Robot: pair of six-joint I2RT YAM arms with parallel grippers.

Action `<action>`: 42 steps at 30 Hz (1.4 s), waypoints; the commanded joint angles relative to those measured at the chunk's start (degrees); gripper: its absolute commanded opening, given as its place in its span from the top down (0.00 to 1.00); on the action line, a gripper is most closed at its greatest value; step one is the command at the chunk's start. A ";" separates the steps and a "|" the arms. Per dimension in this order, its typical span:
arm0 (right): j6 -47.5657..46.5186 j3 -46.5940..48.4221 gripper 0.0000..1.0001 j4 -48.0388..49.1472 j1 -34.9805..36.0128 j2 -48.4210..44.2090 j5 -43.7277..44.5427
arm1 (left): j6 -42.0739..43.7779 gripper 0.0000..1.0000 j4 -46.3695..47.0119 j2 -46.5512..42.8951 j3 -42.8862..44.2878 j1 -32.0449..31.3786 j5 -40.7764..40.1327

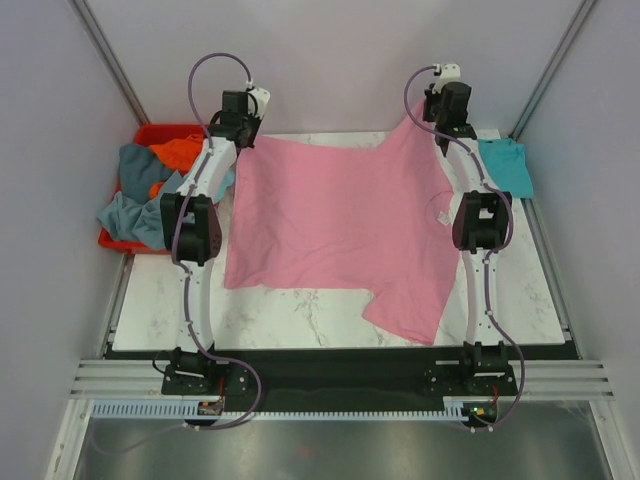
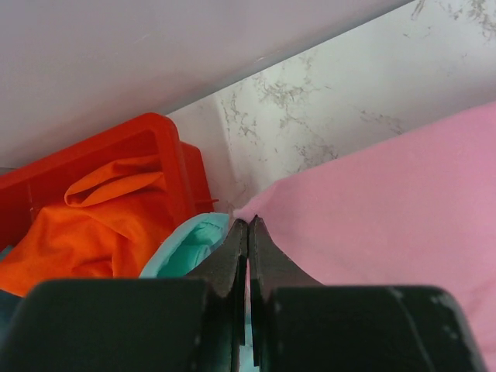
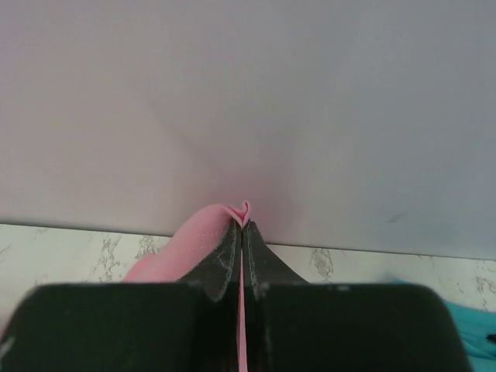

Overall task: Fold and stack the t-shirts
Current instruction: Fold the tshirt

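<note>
The pink t-shirt (image 1: 340, 225) lies spread on the marble table (image 1: 300, 315), one sleeve hanging toward the near edge. My left gripper (image 1: 248, 138) is shut on its far left corner; in the left wrist view the shut tips (image 2: 248, 226) meet the pink cloth (image 2: 387, 209). My right gripper (image 1: 428, 122) is shut on the far right corner and holds it lifted; in the right wrist view pink cloth (image 3: 194, 240) pokes out between the tips (image 3: 245, 225). A folded teal t-shirt (image 1: 505, 165) lies at the far right and also shows in the right wrist view (image 3: 474, 335).
A red bin (image 1: 150, 135) stands on the table's far left corner with orange (image 1: 175, 155) and grey-blue (image 1: 135, 215) shirts. In the left wrist view the bin (image 2: 159, 136), orange shirt (image 2: 93, 232) and mint shirt (image 2: 186, 246) are close. Walls stand behind.
</note>
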 commanded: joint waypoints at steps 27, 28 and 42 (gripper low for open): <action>-5.40 -39.19 1.00 -6.55 -3.37 -36.61 -5.27 | -2.33 0.98 -1.54 -16.45 -19.56 4.51 11.66; -5.58 -40.08 1.00 -7.16 -3.37 -37.32 -5.62 | -2.34 0.98 -1.36 -17.24 -20.36 4.60 12.19; -6.46 -56.16 1.00 -7.96 -3.37 -50.77 -7.21 | -2.69 0.98 -1.09 -27.61 -33.10 4.69 14.56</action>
